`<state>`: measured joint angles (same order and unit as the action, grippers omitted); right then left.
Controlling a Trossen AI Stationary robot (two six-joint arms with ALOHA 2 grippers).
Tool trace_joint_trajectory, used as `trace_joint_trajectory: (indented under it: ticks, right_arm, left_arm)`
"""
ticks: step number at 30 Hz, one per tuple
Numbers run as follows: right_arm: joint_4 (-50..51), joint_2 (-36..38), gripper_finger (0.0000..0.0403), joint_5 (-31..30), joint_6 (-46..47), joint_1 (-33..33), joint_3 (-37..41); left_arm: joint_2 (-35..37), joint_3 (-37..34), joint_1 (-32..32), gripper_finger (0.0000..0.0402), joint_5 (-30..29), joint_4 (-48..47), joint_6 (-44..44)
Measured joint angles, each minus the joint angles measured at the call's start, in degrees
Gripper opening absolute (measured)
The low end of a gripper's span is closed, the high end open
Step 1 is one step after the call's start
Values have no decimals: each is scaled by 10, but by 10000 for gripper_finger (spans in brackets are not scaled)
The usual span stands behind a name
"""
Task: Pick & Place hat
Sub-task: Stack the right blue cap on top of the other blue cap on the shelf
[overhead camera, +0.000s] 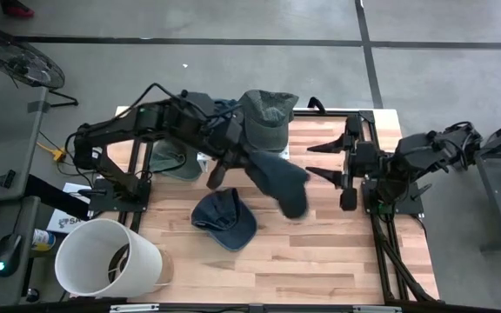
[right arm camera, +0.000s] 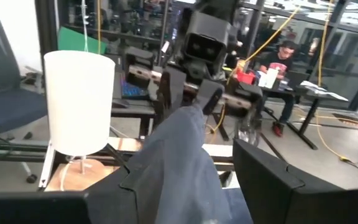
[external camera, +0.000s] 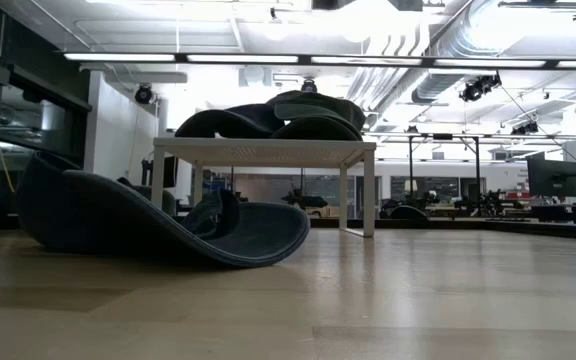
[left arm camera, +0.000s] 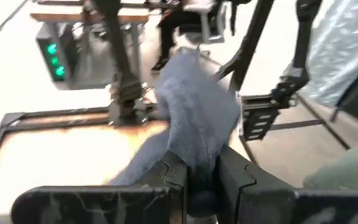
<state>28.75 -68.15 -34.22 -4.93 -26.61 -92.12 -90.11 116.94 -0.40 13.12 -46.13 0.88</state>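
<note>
- At the near edge of the wooden table [overhead camera: 320,261], by the left corner, a white lamp stood upright
- A little farther in, a dark blue cap [overhead camera: 224,217] rested flat on the boards, apart from both arms
- Above the middle of the table, the left gripper [overhead camera: 249,161] was clamped on one end of a dark blue hat [overhead camera: 283,181], which hung lifted off the wood; its fingers [left arm camera: 173,177] pinched the cloth between them in the left wrist view
- Just beside the hat's free end, the right gripper [overhead camera: 324,161] sat with its fingers partly open, holding nothing
- Toward the far edge, a green hat [overhead camera: 266,117] lay behind the left arm, with another greenish hat [overhead camera: 177,163] beside it under that arm
- In the room beyond, the right wrist view showed a seated person [right arm camera: 283,59] at a desk
</note>
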Motion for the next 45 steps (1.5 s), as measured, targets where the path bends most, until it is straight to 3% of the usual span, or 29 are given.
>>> trace_joint_trajectory:
  ticks: [4, 11, 16, 20, 25, 34, 45]
  right_arm:
    - [19, 9, 182, -21, -2, 0, -1]
    - [149, 28, 182, -193, 82, 0, -1]
    - [198, 46, 181, -226, 105, 12, -1]
    - [223, 62, 181, -203, 104, 46, -1]
    - [245, 77, 181, -146, 99, 105, -1]
    - [265, 87, 181, -26, 59, 203, 0]
    - [268, 86, 181, 62, 0, 299, 0]
  left_arm:
    - [0, 38, 0, 36, -45, -70, 17]
    - [0, 83, 1, 36, -183, -191, 63]
    - [-2, 113, 26, 36, -223, -268, 101]
    - [-6, 129, 60, 36, -246, -313, 141]
    - [-5, 130, 109, 36, -233, -337, 145]
    - [-5, 130, 215, 36, -175, -370, 143]
    - [-9, 129, 291, 36, -63, -409, 71]
